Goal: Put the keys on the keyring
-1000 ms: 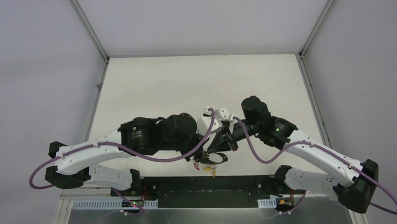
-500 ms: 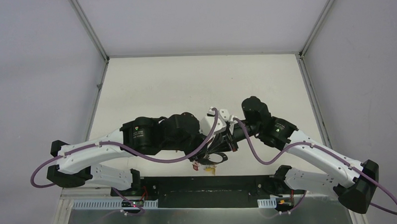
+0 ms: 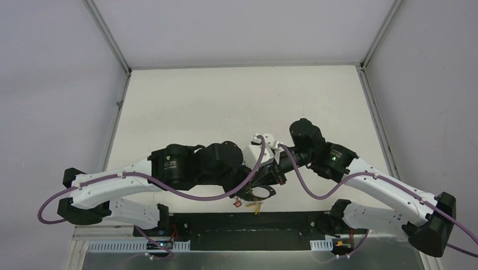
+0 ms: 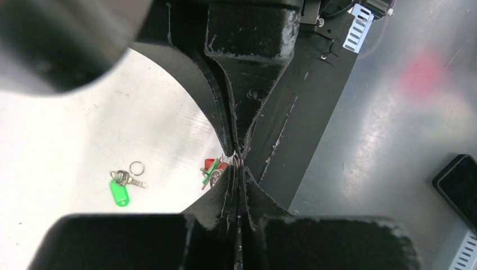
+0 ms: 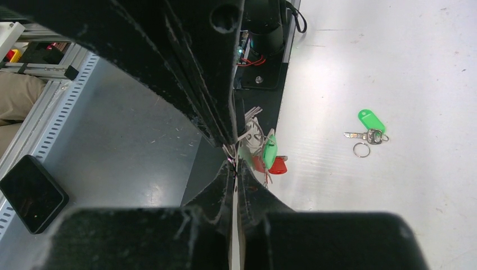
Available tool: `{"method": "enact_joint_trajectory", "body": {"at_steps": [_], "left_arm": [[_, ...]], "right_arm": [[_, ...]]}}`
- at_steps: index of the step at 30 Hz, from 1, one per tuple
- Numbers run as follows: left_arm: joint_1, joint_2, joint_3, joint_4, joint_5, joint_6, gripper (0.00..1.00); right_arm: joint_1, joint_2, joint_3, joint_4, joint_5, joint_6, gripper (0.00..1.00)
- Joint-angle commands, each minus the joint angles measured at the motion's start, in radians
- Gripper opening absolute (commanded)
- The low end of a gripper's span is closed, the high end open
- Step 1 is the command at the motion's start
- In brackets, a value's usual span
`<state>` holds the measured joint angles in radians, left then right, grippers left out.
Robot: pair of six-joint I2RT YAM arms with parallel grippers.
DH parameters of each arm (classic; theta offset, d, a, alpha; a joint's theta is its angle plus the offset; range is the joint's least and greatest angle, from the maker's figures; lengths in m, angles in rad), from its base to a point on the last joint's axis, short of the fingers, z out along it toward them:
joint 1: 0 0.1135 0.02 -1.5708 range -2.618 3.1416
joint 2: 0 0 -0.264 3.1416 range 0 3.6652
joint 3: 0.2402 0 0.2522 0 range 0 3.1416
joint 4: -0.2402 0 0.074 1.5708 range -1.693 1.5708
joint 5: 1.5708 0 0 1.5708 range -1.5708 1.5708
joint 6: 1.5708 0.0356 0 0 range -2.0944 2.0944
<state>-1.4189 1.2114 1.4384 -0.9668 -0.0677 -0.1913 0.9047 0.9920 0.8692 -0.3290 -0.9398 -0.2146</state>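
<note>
My left gripper [image 4: 236,163] and right gripper [image 5: 233,163] meet tip to tip above the table's near edge. Both are shut, pinching the thin wire of the keyring [image 5: 243,136]. Under the tips hangs its bunch of small keys, with a green cap [image 5: 270,151] and a red cap [image 5: 277,165]. The top view shows the bunch [image 3: 251,200] dangling below the joined grippers. A silver key with a bright green tag [image 5: 370,121] lies flat on the white table beside a small loose ring [image 5: 360,149]. It is also in the left wrist view, the green tag [image 4: 118,193] apart from both grippers.
A black base plate [image 3: 251,221] runs along the table's near edge, with a grey metal shelf [image 5: 129,140] below it. A black phone [image 5: 31,194] lies on that shelf. A perforated rail [image 5: 62,107] borders it. The two arms cross the front of the table.
The left arm has moved a little and the right gripper has stayed almost still. The hanging bunch has swung a little. Both grippers stay shut.
</note>
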Motion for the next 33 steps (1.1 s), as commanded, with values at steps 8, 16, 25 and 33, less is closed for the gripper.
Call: {"method": "enact_joint_trajectory", "body": {"at_steps": [8, 16, 25, 33], "left_arm": [[-0.04, -0.008, -0.015, -0.081, 0.008, -0.042, 0.0], [-0.055, 0.001, -0.024, -0.11, 0.002, -0.085, 0.0], [-0.06, -0.029, -0.047, -0.146, -0.031, -0.128, 0.0], [-0.061, -0.045, -0.066, -0.162, -0.036, -0.148, 0.0]], "right_arm": [[-0.004, -0.042, 0.015, 0.131, 0.044, 0.035, 0.0], [-0.017, -0.053, 0.005, 0.149, 0.067, 0.064, 0.0], [-0.026, -0.065, -0.006, 0.184, 0.054, 0.085, 0.0], [-0.027, -0.074, -0.003, 0.203, 0.022, 0.09, 0.0]]}}
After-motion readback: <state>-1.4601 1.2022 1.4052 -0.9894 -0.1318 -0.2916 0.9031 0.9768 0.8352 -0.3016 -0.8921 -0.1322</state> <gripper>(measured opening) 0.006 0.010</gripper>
